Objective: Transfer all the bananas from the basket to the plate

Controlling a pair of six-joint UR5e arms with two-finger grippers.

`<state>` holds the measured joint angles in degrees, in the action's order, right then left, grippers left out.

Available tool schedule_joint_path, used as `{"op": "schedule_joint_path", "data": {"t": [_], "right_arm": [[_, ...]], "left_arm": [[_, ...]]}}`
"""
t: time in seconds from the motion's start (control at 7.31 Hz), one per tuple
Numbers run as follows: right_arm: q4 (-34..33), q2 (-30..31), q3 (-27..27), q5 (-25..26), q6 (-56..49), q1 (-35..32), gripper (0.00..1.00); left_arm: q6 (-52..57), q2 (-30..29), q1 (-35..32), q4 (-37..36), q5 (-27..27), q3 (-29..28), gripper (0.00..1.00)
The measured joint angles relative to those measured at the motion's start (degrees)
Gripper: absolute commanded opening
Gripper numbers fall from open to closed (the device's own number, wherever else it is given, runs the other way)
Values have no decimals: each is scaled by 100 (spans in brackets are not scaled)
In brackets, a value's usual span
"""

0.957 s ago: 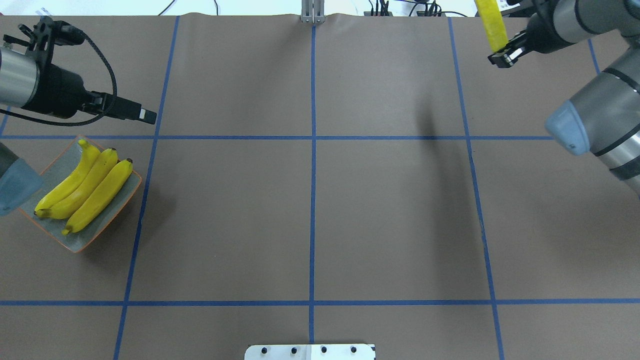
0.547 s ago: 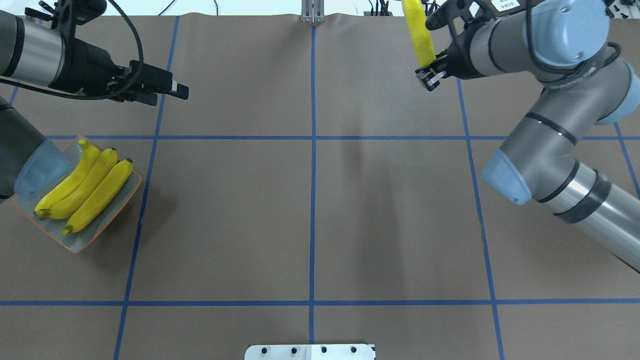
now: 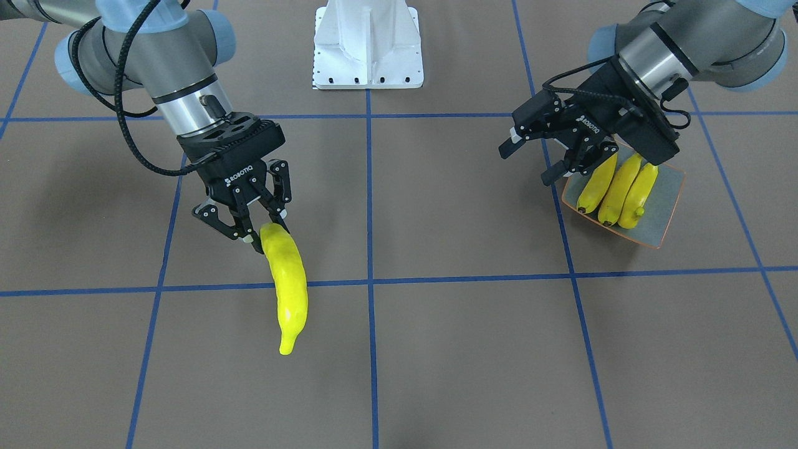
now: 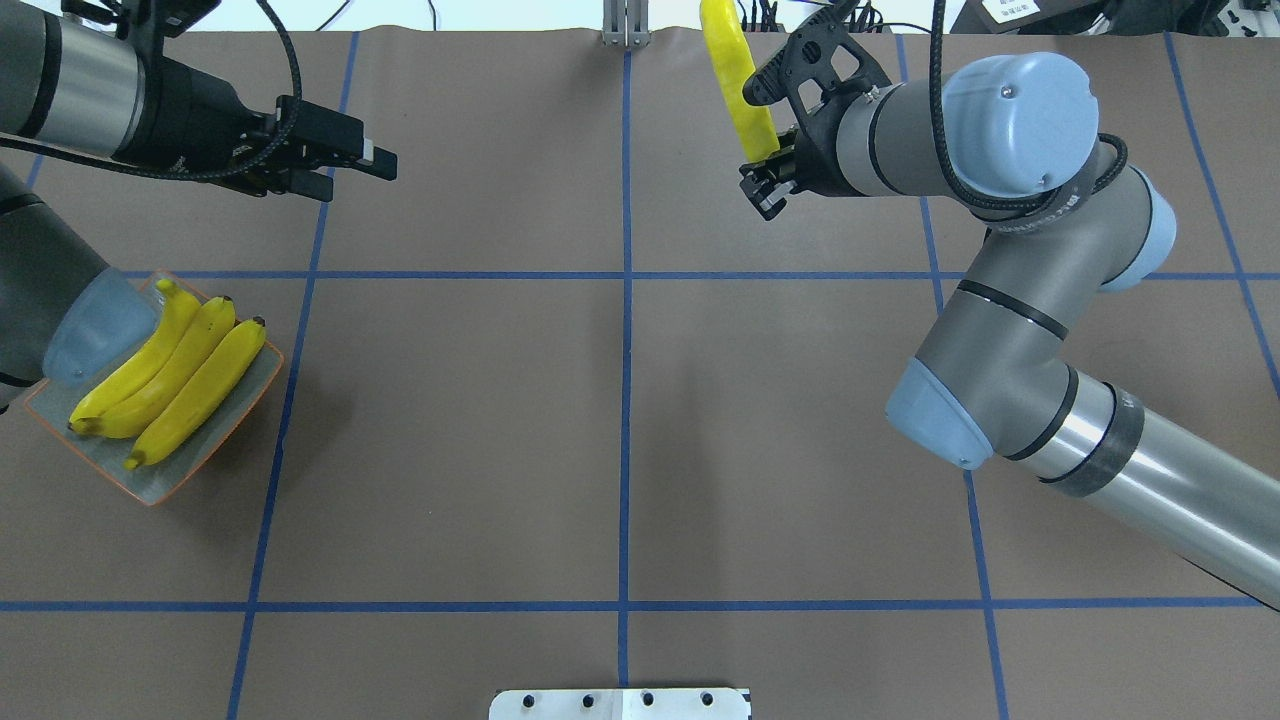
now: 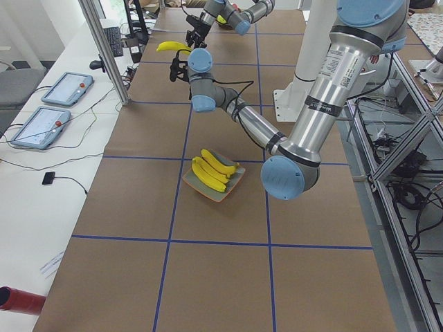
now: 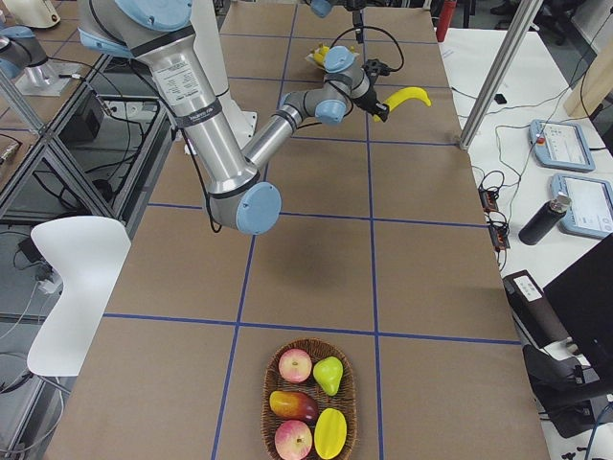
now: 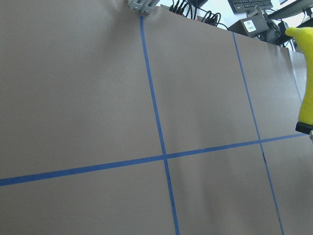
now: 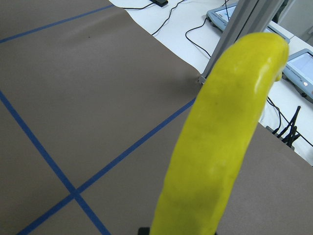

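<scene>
Three bright yellow bananas (image 4: 170, 385) lie on the square grey-blue, orange-rimmed plate (image 4: 178, 468); your right claw (image 3: 265, 232) clamps the fourth banana (image 3: 285, 280) by one end, probably offering it to the spread, empty left claw (image 3: 530, 163).

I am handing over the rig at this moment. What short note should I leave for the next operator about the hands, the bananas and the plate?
The right hand is shut on one banana, held by its end in the air, far from the plate.
The left hand is open and empty, raised beside the plate.
Done: three bananas lie side by side on the plate.
The basket shows other fruit, with no banana visible in it.
Left: carry the held banana over to the plate and release it there.
</scene>
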<state>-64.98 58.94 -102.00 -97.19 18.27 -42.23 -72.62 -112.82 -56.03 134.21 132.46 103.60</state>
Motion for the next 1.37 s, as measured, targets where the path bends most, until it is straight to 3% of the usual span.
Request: {"op": "schedule_joint_path", "data": {"t": [0.55, 1.09, 1.37], "right_arm": [[-481, -140, -66, 424, -120, 272, 0], [-1052, -392, -234, 1222, -1014, 899, 0], [-1414, -678, -292, 1860, -1267, 1426, 0]], "left_arm": [[-1096, -107, -4, -13, -3, 5, 100], [-2438, -646, 48, -45, -347, -199, 100], [-2665, -802, 63, -48, -391, -408, 100]]}}
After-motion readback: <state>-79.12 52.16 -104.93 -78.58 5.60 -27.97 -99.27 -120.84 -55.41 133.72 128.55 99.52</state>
